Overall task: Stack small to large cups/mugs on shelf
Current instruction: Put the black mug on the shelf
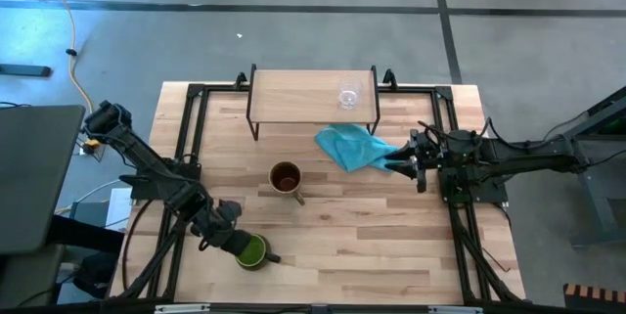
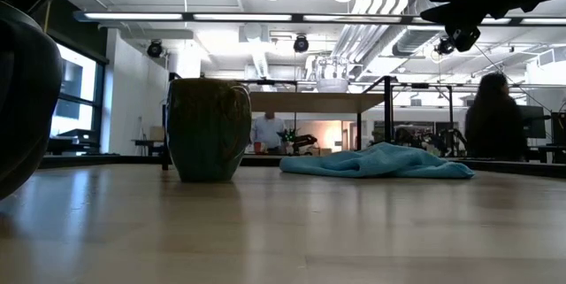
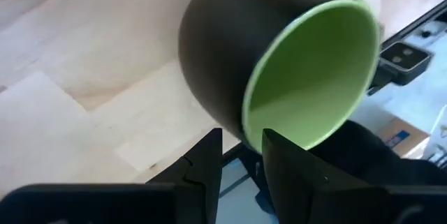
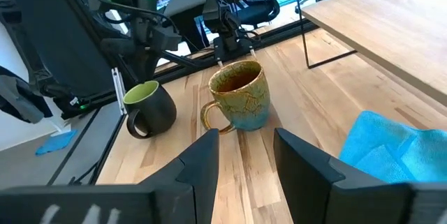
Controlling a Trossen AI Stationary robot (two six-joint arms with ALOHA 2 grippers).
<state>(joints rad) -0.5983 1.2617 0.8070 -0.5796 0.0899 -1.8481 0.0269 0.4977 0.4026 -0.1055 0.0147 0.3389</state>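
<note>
A: What is seen nearest the camera?
B: In the left wrist view, the dark mug with the green inside [image 3: 293,77] is seen right past the left gripper [image 3: 241,158], its rim just beyond the two parted dark fingers; the mug's handle is hidden there. From above, this mug [image 1: 251,250] is found at the near left edge of the light wooden surface [image 1: 372,246], with the left gripper [image 1: 230,241] part open at it.

A: And the other cups?
B: The tan-brown glazed handled mug [image 1: 286,179] is set upright near the middle of the surface. The small clear glass cup [image 1: 348,96] is made out only faintly on the low light-wood shelf on thin black legs [image 1: 293,94], toward its right end.

A: What of the right arm?
B: The right gripper [image 1: 403,162] is held with its fingers apart and nothing between them, just beside the crumpled blue cloth [image 1: 352,146]; it does not touch the cloth. In the low view the glass is barely discernible, and the dark mug is cut off as a dark mass at the picture's edge.
</note>
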